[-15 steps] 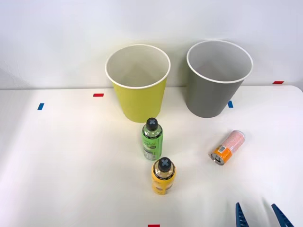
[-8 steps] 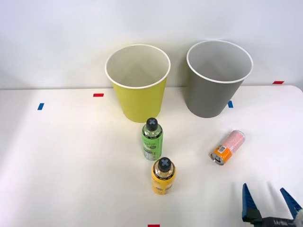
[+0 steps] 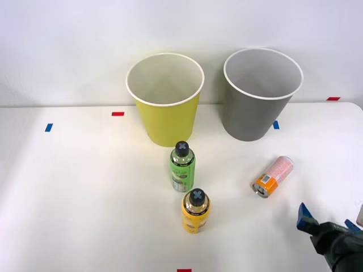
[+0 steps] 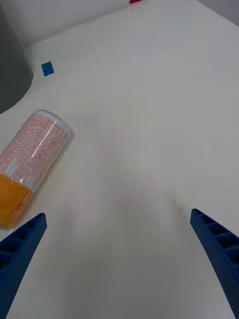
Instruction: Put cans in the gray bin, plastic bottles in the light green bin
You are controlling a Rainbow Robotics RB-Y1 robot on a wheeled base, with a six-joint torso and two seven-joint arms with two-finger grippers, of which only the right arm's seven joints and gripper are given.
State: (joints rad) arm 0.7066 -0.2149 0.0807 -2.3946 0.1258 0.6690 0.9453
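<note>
Claw: right gripper [image 3: 329, 224] low over the table's [image 3: 85, 187] near right corner, fingers spread wide, grasping nothing.
Can: one can [image 3: 273, 176] lying on its side just beyond the claw, orange end toward the near edge, right of table centre.
Bottles: two, both upright mid-table; yellow bottle [image 3: 195, 211] nearer, green bottle [image 3: 182, 166] just behind it.
Bins: two at the far edge; green bin [image 3: 166, 107] left, gray bin [image 3: 255, 105] right, directly beyond the can.
Count: 1 can, 2 bottles, 2 bins.
Risk: the can probably rolls if one finger touches its side first; in the wrist view it sits off toward one finger [image 4: 20, 249], not centred, so closing now would likely catch only air.
</note>
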